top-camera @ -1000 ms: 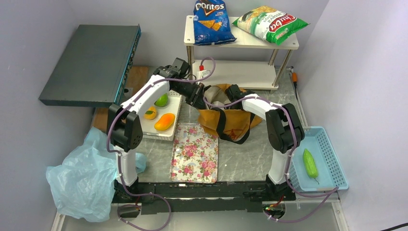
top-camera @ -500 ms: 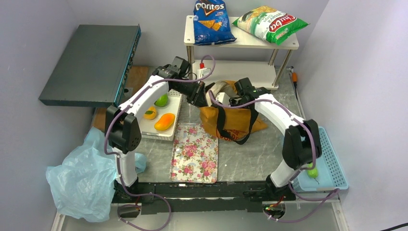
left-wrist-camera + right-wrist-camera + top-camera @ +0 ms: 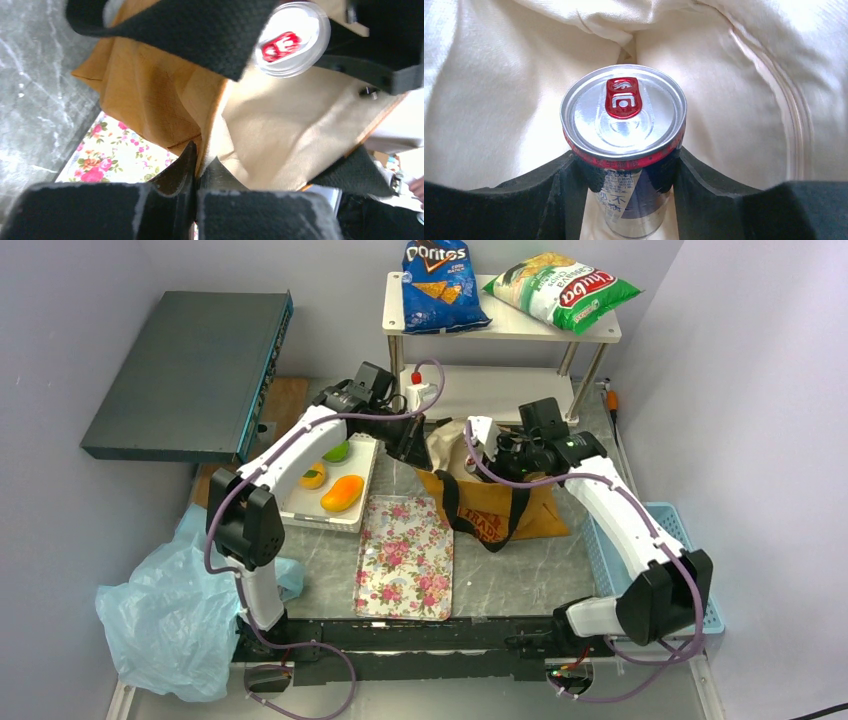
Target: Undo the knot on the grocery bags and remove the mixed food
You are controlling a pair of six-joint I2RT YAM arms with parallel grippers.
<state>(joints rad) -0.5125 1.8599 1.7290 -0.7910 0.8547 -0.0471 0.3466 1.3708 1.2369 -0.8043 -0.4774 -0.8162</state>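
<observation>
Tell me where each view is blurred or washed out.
Left wrist: the can is blurred at its top, and the right edge is washed out. Right wrist: the can is sharp, the pale lining of the bag overexposed. Top external: evenly lit and crisp.

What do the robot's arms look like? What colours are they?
Both arms, the left arm and the right arm, have smooth white tubes joined by chunky black joints. A thin purple cable loops along each one. The jaws are black, blocky and look rough and padded. I can't see any writing on them.
</observation>
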